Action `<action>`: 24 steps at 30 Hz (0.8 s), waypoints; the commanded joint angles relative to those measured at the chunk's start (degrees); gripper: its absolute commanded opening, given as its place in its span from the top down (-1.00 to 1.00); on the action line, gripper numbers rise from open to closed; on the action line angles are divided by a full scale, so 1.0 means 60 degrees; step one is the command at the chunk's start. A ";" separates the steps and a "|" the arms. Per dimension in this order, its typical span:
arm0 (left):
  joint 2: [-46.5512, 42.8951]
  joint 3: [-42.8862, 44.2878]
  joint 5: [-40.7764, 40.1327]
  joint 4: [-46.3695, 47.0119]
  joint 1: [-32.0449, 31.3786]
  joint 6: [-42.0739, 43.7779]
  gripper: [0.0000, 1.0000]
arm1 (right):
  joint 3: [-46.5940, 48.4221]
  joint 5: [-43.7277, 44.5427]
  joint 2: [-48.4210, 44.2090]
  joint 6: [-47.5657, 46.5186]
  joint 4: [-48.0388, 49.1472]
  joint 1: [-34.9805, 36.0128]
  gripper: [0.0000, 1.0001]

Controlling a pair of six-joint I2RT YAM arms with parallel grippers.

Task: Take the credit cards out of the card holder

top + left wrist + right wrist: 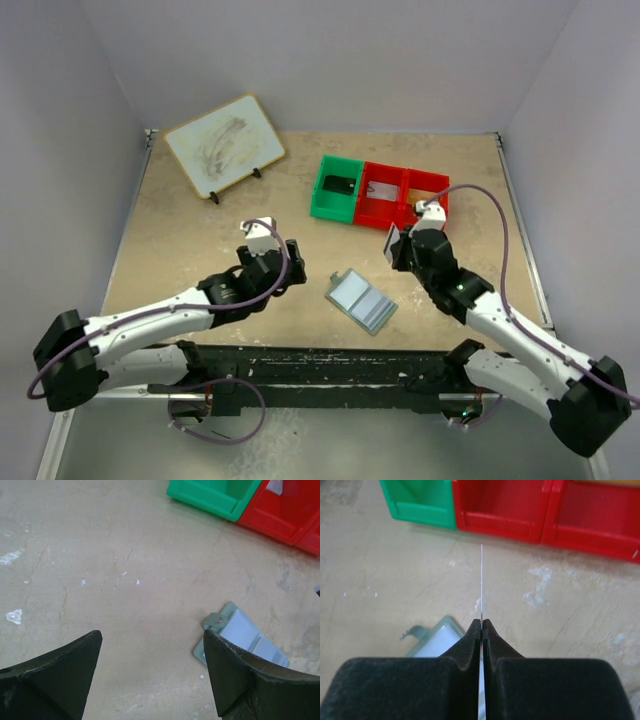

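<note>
The right gripper is clenched on a credit card. The card stands on edge between the two pads and pokes out ahead of the fingertips as a hairline sliver. The left gripper is spread wide and grasps nothing.

The card holder lies opened flat on the table, pale panels up. It sits just below and behind the right gripper's fingertips, and just beside the outer face of the left gripper's right-hand finger, not between the fingers. A green bin and red bins sit ahead of both grippers, well beyond the holder.

The card looks thin, stiff, light and smooth. A pinch across its flat faces suits it, but it could slip or pivot if the pinch is shallow.

The holder looks light, flat and floppy at its fold. It would likely slide or lift if a card were tugged from it, so one gripper would probably need to press a panel down near the fold. The other would then take a card by its exposed short edge.

Whether any cards remain in the pockets cannot be told.
</note>
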 commanded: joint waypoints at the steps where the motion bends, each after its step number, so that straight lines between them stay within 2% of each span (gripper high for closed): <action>1: -0.1336 0.0105 0.0055 -0.0976 0.0420 0.0132 -0.61 | 0.1537 0.0789 0.1580 -0.1897 0.0489 -0.0339 1.00; 5: -0.1965 0.0971 -0.0045 -0.2456 0.0510 0.0399 -0.61 | 0.2739 -0.0062 0.2819 -0.3116 0.0700 -0.1087 1.00; 8: -0.2334 0.1325 -0.0083 -0.2960 0.0508 0.0792 -0.61 | 0.3705 0.0628 0.3733 -0.4247 0.0732 -0.1235 1.00; 11: -0.2293 0.1753 -0.0173 -0.3491 0.0509 0.1262 -0.62 | 0.4520 -0.0100 0.4629 -0.5488 0.0920 -0.1480 1.00; 14: -0.1934 0.2186 -0.0485 -0.4091 0.0510 0.1721 -0.62 | 0.5243 -0.0189 0.5581 -0.6578 0.1034 -0.1518 1.00; 19: -0.1778 0.2328 -0.0856 -0.4389 0.0508 0.2083 -0.62 | 0.5459 0.0217 0.6618 -0.8433 0.2536 -0.1537 1.00; 24: -0.1963 0.1990 -0.1158 -0.4338 0.0516 0.2410 -0.63 | 0.5778 -0.0202 0.7205 -0.9342 0.2874 -0.1531 1.00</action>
